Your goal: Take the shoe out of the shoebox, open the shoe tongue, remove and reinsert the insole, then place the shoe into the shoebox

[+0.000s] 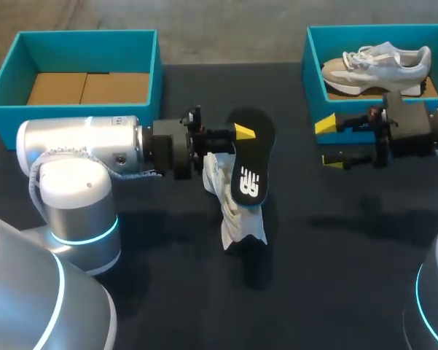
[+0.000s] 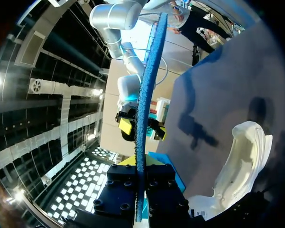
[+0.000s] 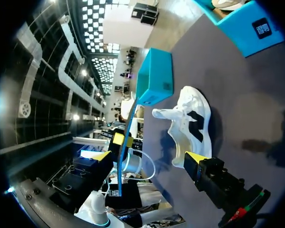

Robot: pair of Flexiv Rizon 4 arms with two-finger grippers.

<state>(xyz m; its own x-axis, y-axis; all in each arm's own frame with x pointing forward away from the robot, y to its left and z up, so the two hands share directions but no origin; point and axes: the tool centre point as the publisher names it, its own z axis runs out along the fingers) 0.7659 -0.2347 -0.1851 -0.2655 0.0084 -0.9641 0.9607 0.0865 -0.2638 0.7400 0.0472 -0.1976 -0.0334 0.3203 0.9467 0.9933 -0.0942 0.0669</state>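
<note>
A dark worktop (image 1: 335, 240) carries everything here. The left hand (image 1: 233, 142) is clamped on the black insole (image 1: 251, 168), its fingers (image 1: 242, 131) pressing the flat faces near one end, so most of the length juts out to one side of them. The left wrist view shows it edge-on, a thin blue strip running out from between the fingers. Gripped by one end like this, the free end can, I judge, be steered down into the shoe. The white shoe (image 1: 229, 208) rests on the worktop just under and beside that hand, apart from the insole. Its mouth is wide open, which suits the reinsertion that looks to be the next step.

The right hand (image 1: 331, 144) hovers on the far side of the shoe from the left hand and faces it, spread apart and holding nothing. It is not yet placed to steady the shoe. Just behind it sits the right shoebox (image 1: 311, 69) with a second shoe (image 1: 379, 64) inside. The left shoebox (image 1: 151, 80), bare down to its cardboard floor, lies back beside the left forearm, behind its hand.

What may get in the way: a loose white flap at the shoe's mouth, likely the tongue, and the light shoe sliding if it is pressed while unheld
</note>
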